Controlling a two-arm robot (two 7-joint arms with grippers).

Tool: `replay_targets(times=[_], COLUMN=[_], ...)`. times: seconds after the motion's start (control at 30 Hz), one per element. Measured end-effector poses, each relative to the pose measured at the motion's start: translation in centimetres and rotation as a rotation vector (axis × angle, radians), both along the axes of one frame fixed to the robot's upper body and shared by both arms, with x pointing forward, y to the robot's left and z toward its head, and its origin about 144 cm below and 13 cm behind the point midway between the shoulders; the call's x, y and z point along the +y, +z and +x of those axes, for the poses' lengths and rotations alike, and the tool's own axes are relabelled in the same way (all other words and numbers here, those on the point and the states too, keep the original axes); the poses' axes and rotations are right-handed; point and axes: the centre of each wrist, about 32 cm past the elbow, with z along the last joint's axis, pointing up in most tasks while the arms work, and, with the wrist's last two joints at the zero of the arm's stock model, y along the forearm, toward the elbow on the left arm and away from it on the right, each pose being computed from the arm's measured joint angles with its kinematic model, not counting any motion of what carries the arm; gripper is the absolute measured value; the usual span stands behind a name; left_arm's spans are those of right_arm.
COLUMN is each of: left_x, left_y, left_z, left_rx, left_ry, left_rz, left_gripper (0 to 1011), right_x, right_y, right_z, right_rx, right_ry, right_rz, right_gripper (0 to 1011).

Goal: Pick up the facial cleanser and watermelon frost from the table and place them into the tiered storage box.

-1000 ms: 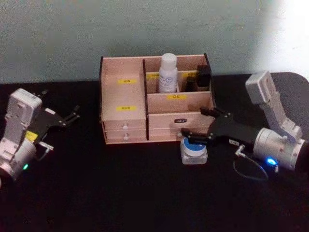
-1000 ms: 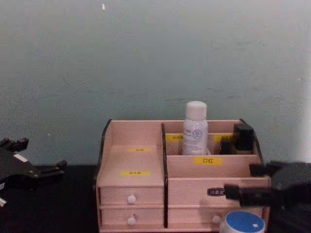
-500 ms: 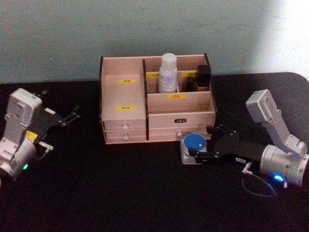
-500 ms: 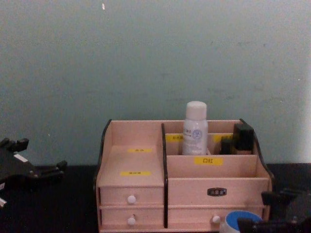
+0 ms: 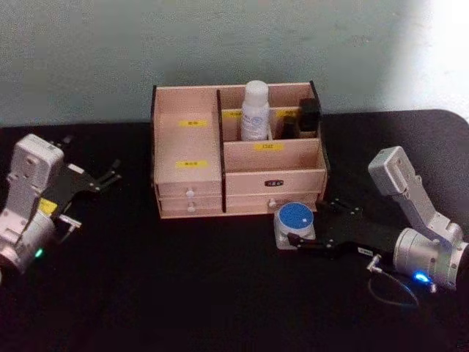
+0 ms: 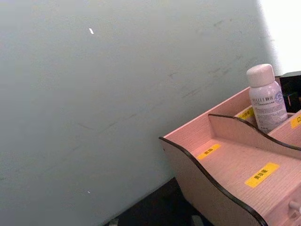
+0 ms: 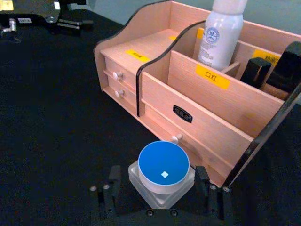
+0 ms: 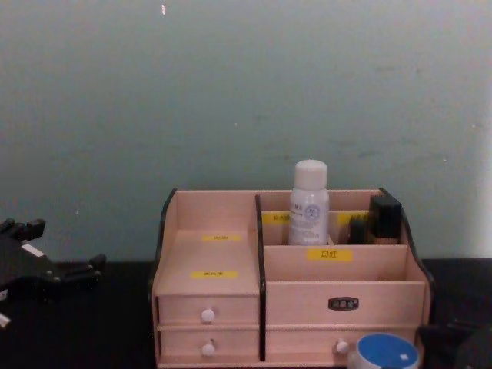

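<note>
Table [image 5: 220, 301] is black, with the tiered storage box [image 5: 189, 150] at its back centre. Left gripper [image 5: 115, 170] is parked far left, fingers spread, holding nothing. Right gripper [image 5: 308, 222] sits low, front right of the box. In the chest view we see the white bottle [image 8: 309, 204] upright in a rear compartment. Blue-lidded jar [image 7: 164, 173] rests on the table just before the box. The right wrist view puts it between spread fingers [image 7: 113, 179], with a gap on one side.

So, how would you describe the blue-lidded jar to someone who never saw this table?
Find the pinkish wooden storage box on the black table. Just before its lower right drawer stands a small jar. Unlike the tall white bottle in the box, it is low, squat and blue on top.
</note>
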Motion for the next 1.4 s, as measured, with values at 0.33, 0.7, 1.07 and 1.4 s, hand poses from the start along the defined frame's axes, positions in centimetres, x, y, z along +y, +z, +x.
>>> replay_targets(times=[0.33, 0.7, 1.07, 1.4], left_x=[0.0, 0.0, 0.0, 0.0], left_y=[0.0, 0.0, 0.0, 0.0], left_z=[0.0, 0.0, 0.0, 0.0], left_rx=[0.0, 0.0, 0.0, 0.0], left_ry=[0.0, 0.0, 0.0, 0.0], left_rz=[0.0, 0.0, 0.0, 0.0], left_gripper=[1001, 1001, 1001, 1001], right_x=[0.1, 0.4, 0.8, 1.2], right_y=[-0.5, -0.8, -1.1, -1.2], right_z=[0.3, 0.9, 1.8, 2.3], right_rx=[0.014, 0.023, 0.027, 0.026], right_ry=[-0.014, -0.015, -0.02, -0.013], right_rz=[-0.008, -0.002, 0.012, 0.022], right_gripper=[1000, 1000, 1000, 1000])
